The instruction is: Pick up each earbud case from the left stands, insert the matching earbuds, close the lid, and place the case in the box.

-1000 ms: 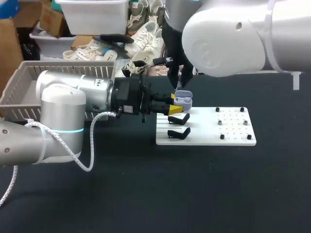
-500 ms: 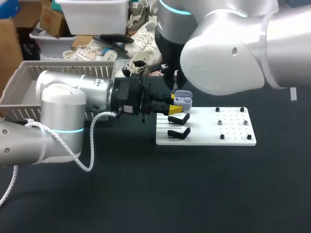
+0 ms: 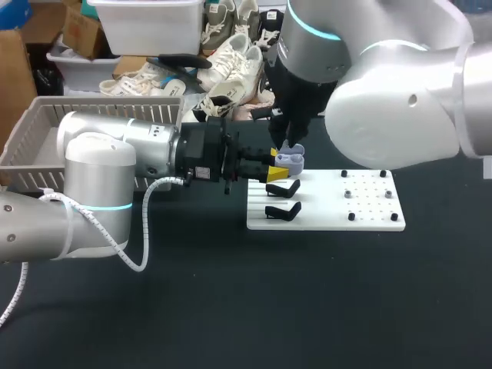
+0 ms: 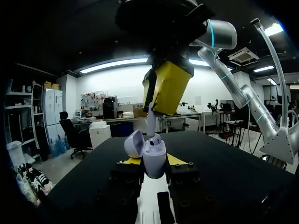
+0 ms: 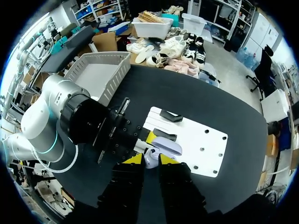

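1. Black worktop (image 3: pixel 231 307). In the overhead frame a white stand board (image 3: pixel 369 219) lies right of centre and a grey basket (image 3: pixel 46 146) sits at upper left.
2. The left claw (image 4: pixel 154 162) comes in from the left edge and is clamped on the pale earbud case (image 3: pixel 290 160) from both sides. It holds the case just above the board's upper-left corner. The lid stands open, tipped back.
3. The right claw (image 4: pixel 159 105) hangs directly over the case. Its fingers are pinched on a white earbud (image 4: pixel 152 126), whose lower end is at the case's mouth.
4. Judged step: seating the earbud. Hold the case level and steady and lower the earbud straight into its well. Release only once it sits flush, and keep the fingers clear of the lid.
5. Not verifiable: whether the earbud is fully seated, or whether a second one already lies inside. The right arm's bulk hides the worktop behind the case.
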Controlling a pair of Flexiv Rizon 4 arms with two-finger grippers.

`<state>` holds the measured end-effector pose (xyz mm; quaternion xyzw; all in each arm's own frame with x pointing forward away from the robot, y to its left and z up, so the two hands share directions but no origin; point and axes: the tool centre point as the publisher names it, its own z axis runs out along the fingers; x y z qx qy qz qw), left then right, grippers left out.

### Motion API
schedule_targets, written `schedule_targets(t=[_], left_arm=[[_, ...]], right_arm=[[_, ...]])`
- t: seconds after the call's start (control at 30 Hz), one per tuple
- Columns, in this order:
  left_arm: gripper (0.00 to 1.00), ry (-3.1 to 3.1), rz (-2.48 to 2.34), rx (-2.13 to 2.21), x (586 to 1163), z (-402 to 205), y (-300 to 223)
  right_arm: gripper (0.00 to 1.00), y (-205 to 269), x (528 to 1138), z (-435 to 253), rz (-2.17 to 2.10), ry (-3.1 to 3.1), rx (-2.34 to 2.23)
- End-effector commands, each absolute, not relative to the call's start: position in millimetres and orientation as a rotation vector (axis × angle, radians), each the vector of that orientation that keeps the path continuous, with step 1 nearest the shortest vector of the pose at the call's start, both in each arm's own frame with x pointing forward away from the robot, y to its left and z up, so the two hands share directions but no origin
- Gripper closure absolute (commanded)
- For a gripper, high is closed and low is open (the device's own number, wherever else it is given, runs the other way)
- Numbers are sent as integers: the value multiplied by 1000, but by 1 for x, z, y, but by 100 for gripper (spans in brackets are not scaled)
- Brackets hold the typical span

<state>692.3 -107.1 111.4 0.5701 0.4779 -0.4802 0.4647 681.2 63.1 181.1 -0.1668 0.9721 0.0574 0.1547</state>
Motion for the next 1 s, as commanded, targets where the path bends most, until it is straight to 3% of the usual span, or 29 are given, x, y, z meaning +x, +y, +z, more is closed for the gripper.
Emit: schedule_targets(t=[0.03, 1.0], left_arm=[[100, 1174, -1179, 1400, 693, 111, -108], [100, 1174, -1179, 1400, 693, 111, -108]], right_arm=[[100, 61, 678, 179, 177, 2767, -489], [100, 63, 682, 169, 119, 2811, -523]])
